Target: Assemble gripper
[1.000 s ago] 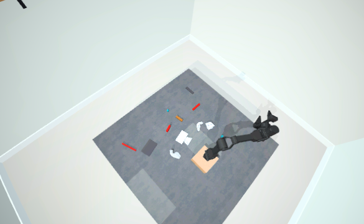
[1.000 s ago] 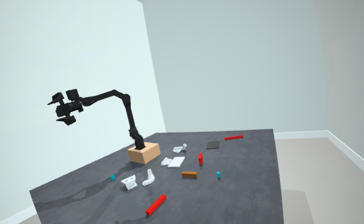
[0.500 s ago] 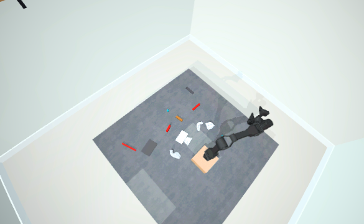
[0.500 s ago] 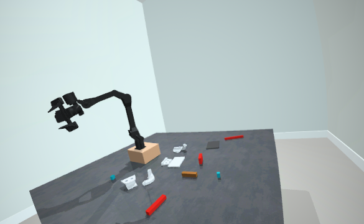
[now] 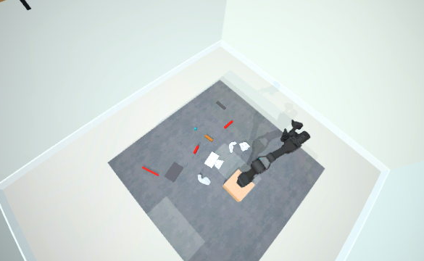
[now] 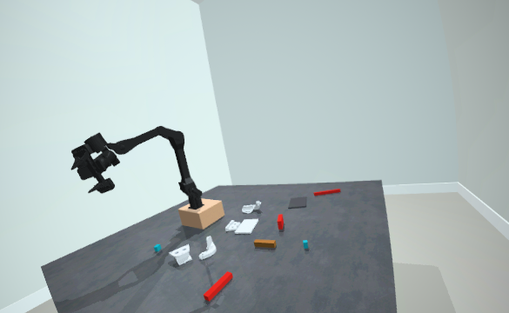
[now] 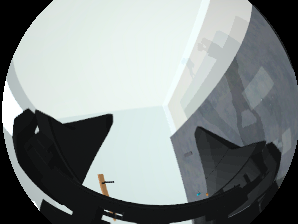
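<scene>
My gripper [image 5: 290, 130] [image 6: 81, 180] [image 7: 155, 125] is open and empty, raised high near the table's edge, away from all white parts. One white curved jaw [image 5: 231, 147] [image 6: 210, 249] lies beside a white part with two holes [image 5: 244, 146] [image 6: 181, 253], apart from it. The other white jaw [image 5: 204, 180] [image 6: 248, 209] lies alone on the far side of the white flat piece [image 5: 212, 159] [image 6: 246, 226]. That piece touches or adjoins a smaller white section [image 5: 219, 164] [image 6: 232, 225] with two round features. Which is base and which is housing plate is too small to tell surely.
An orange block [image 5: 209, 138] [image 6: 264, 243], red bars [image 5: 228, 124] [image 6: 218, 287], cyan blocks [image 5: 196, 128] [image 6: 157, 248], a dark plate [image 5: 174, 172] [image 6: 298, 203] and a dark bar [image 5: 221, 105] [image 7: 188, 154] lie around. The arm stands on a wooden block [image 5: 238, 193] [image 6: 211, 215].
</scene>
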Action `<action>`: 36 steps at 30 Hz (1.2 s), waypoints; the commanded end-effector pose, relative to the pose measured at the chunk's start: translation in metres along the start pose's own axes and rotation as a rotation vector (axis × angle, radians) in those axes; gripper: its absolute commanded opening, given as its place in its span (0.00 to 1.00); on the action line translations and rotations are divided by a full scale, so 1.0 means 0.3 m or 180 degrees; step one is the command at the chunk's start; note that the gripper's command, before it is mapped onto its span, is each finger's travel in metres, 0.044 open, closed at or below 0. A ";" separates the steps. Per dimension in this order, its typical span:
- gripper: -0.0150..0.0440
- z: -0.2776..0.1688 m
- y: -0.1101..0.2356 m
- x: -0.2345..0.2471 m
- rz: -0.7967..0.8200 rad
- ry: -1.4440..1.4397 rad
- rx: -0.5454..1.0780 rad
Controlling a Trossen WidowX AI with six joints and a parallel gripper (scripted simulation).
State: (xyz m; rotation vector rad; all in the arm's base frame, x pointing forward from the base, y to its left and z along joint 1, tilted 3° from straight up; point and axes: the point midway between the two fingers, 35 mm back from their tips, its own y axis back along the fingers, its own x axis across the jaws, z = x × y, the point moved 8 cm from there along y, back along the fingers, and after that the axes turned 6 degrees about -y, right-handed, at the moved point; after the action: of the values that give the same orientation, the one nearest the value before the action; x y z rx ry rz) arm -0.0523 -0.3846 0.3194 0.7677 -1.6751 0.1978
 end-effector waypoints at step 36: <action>1.00 -0.369 -0.315 -0.301 -0.1392 0.0980 0.0520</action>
State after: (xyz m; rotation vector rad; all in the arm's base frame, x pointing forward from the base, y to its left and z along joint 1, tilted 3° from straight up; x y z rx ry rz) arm 0.0888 -0.3702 0.2476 1.1141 -1.2239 0.1450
